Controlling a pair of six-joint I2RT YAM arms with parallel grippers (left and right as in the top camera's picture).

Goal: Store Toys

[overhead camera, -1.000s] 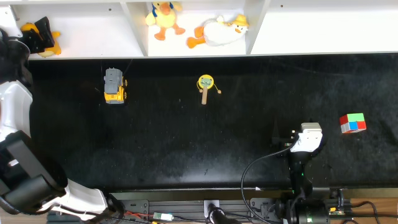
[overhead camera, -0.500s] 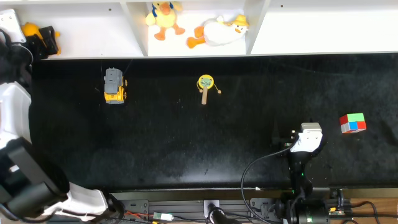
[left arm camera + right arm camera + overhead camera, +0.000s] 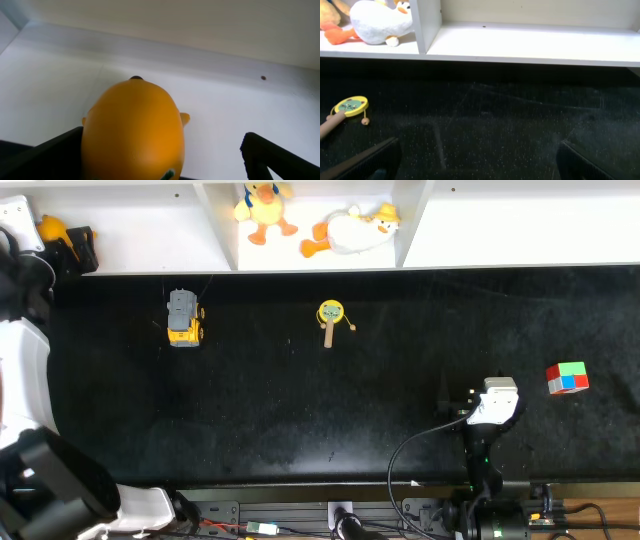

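The black speckled table top [image 3: 300, 410] gives a lot of room to move, and a wide stretch of it lies between the toys and the arms' bases. The toys on it lie well apart. A boxy yellow and grey toy truck [image 3: 183, 317] is toward the left, and a little round yellow drum on a wooden stick [image 3: 330, 320] is near the middle. A cube of coloured squares [image 3: 567, 377] sits close to the right edge. Along the far edge runs a long white shelf [image 3: 420, 255] with smooth, flat walls that split it into three boxes. The round orange toy [image 3: 132, 130] has a smooth, shiny skin and sits on the floor of the left box, near that box's left end. White floor shows beside it, and the back wall is close behind. In the middle box lie two soft, fuzzy toys just beside each other: a yellow plush duck [image 3: 263, 204] and a white plush duck with orange feet [image 3: 348, 232]. The left arm [image 3: 25, 380] stretches up the left edge, and the left gripper [image 3: 80, 245] is inside the left box. Its fingers are spread wide; the orange toy touches one finger, and a gap shows before the other. The right gripper [image 3: 479, 150] sits low over the table top near its base and faces the shelf. Its fingers are far apart and hold nothing.
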